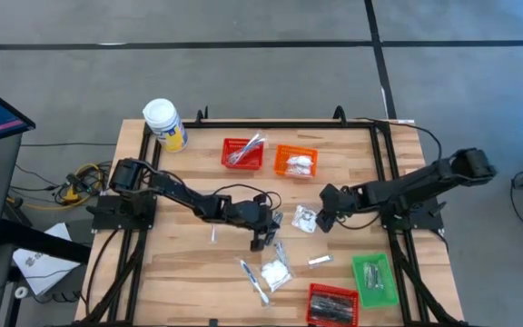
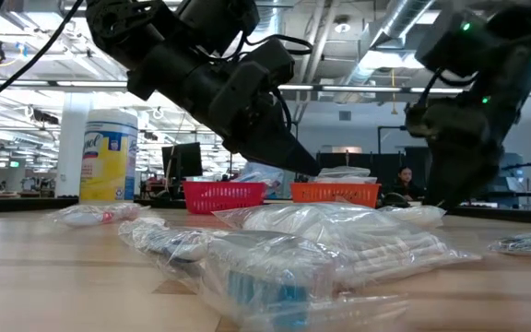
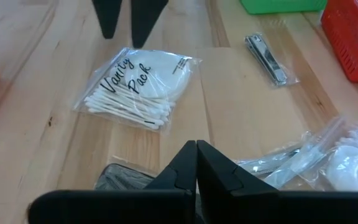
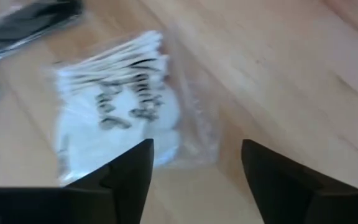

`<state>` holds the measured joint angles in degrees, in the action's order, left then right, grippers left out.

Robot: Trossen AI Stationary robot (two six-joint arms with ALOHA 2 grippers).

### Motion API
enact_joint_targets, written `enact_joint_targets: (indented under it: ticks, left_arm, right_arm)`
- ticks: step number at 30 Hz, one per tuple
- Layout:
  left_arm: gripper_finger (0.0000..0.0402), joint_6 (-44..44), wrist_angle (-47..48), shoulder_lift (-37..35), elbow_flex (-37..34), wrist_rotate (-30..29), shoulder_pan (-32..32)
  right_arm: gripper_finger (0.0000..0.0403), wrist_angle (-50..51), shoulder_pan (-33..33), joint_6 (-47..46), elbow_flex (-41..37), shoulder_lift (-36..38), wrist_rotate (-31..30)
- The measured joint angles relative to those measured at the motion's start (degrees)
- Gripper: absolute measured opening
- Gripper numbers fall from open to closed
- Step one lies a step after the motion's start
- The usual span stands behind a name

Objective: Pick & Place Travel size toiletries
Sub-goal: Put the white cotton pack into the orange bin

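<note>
Colours and patterns on the table

The table (image 1: 180, 272) was pale wood grain. The baskets were red (image 1: 242, 153), orange (image 1: 295, 162), green (image 1: 374, 277) and red (image 1: 333, 304). The jar (image 1: 164, 124) was yellow with a white lid. The vanity pack (image 3: 135, 84) was clear, white inside, with black script lettering. Both arms were black.

- The table (image 1: 180, 272) carries all items; the jar (image 1: 164, 123) stands at its far left corner
- Two baskets sit side by side along the far edge: one (image 1: 243, 153) nearer the jar, the other (image 1: 296, 162) to its right
- Two more baskets occupy the near right corner: one (image 1: 374, 278) beside and right of the other (image 1: 333, 304)
- The vanity pack (image 1: 304, 218) lies at table centre, between the left gripper (image 1: 263, 238) and the right gripper (image 1: 323, 221)
- More packets (image 1: 276, 271) lie nearer the front edge; a nail clipper (image 1: 320, 262) lies to their right
</note>
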<state>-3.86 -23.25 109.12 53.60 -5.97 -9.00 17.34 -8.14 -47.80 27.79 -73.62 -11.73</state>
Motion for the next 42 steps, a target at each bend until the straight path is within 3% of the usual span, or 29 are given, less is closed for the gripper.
enact_joint_targets:
  ticks: [6,13,18,24,29,42]
  left_arm:
    - [0.0002,0.0,0.0,0.0,0.0,0.0,-0.3]
    - [0.0002,0.0,-0.2,0.0,0.0,0.0,-0.3]
    - [0.0002,0.0,-0.5,0.0,0.0,0.0,-0.3]
    - [0.0002,0.0,-0.4,0.0,0.0,0.0,-0.4]
    - [0.0002,-1.1,-0.4,0.0,0.0,0.0,-0.2]
    - [0.0002,-3.9,-0.1,0.0,0.0,0.0,0.5]
  right_arm:
    - [0.0232,-0.2,2.7,0.4,0.0,-3.7,-0.1]
    - [0.0192,-1.1,3.2,1.9,0.6,-8.2,0.4]
    - [0.0127,-1.7,2.8,2.6,0.5,-8.8,-0.2]
    - [0.0013,-1.6,3.5,4.9,-0.1,-6.9,0.3]
    - [0.0006,-2.0,2.0,7.8,-0.5,-3.7,-0.4]
    - [0.0000,-9.7,-5.4,15.4,-0.2,8.9,-10.2]
